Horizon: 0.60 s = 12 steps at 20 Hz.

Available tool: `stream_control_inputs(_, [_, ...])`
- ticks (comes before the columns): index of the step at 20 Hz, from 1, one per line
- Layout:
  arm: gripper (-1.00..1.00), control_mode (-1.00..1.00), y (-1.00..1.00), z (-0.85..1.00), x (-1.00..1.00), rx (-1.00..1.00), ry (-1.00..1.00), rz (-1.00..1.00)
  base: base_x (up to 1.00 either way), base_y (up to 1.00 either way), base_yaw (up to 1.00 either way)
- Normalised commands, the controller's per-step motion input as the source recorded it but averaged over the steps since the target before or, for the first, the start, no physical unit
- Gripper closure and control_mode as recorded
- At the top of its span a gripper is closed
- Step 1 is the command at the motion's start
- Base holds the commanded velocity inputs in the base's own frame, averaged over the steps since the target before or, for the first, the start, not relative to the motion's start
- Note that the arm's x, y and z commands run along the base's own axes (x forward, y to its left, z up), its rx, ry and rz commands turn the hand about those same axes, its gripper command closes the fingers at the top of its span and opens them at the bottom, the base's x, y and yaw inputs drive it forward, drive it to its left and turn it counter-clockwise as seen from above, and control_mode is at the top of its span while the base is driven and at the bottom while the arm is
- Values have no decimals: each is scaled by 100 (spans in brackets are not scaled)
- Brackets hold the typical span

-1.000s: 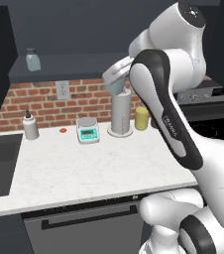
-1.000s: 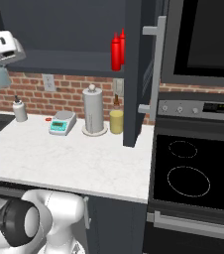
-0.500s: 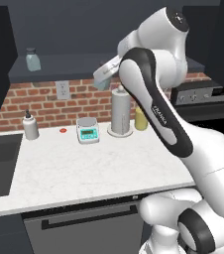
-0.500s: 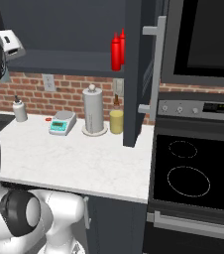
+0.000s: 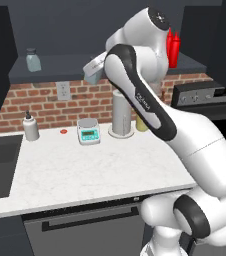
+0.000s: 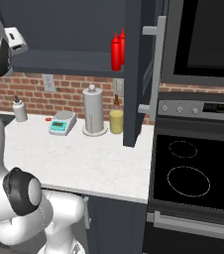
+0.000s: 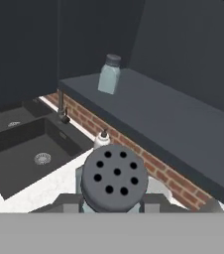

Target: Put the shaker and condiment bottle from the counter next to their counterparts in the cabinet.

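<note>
Hand view: the gripper (image 7: 115, 201) pinches the shaker (image 7: 115, 179), its perforated dark cap facing the camera, held in the air in front of the cabinet (image 7: 173, 119) shelf. On that shelf stands the matching jar (image 7: 109, 74). Left base view: two red bottles (image 5: 173, 46) stand at the shelf's right end.

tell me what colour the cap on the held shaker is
Dark grey with black holes, on the shaker; hand view shows it best.
</note>
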Motion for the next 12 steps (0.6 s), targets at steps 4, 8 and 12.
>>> stream_control_inputs(4, [100,-100,26,13,49,0,0,0,0,0,0])
stream_control_inputs(8, [100,-100,28,12,31,0,0,0,0,0,0])
stream_control_inputs(12, [100,-100,30,0,24,0,0,0,0,0,0])
